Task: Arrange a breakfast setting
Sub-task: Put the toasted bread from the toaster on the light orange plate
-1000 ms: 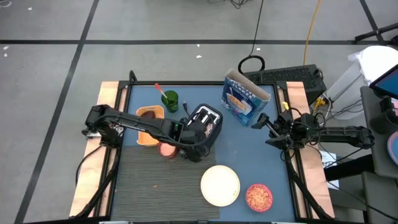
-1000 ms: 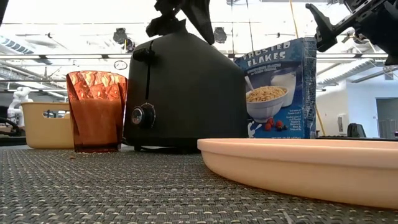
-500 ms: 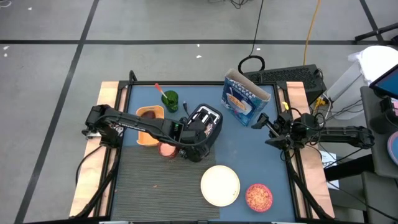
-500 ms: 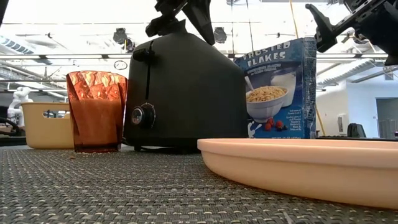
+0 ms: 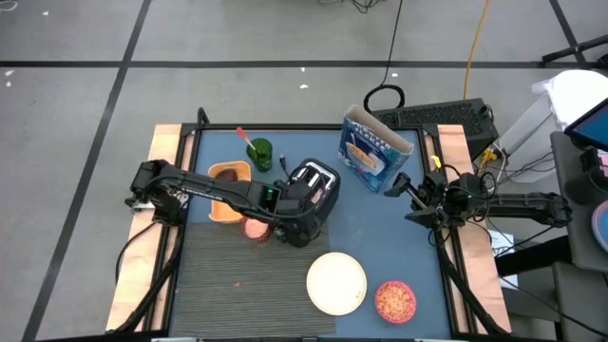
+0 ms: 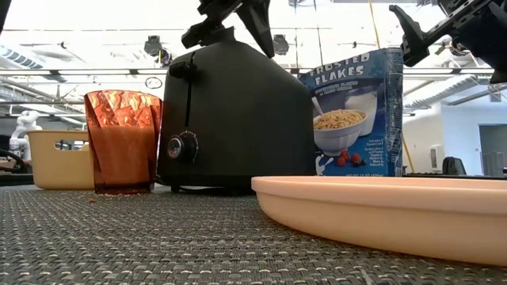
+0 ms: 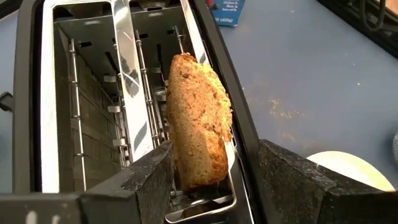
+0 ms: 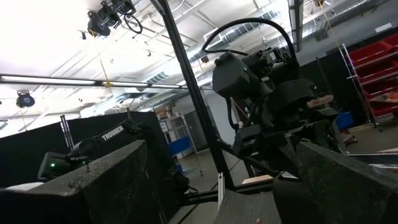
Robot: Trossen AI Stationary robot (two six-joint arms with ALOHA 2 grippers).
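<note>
**Toast slice in the toaster slot**

Toast (image 7: 199, 121), brown and grainy, stands upright in the silver-black toaster (image 5: 312, 190), left gripper's (image 7: 208, 171) fingers partly open on either side of it. Round cream plate (image 5: 336, 282) lies near the toaster. Right gripper (image 5: 407, 198) hovers well apart, fingers spread wide, empty.

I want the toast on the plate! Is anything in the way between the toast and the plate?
Nothing visible on the mat blocks the way. The toast still sits in a slot of the toaster, between the left gripper's fingers, so it must come up out first. The plate lies bare nearby, in front of the toaster.
</note>
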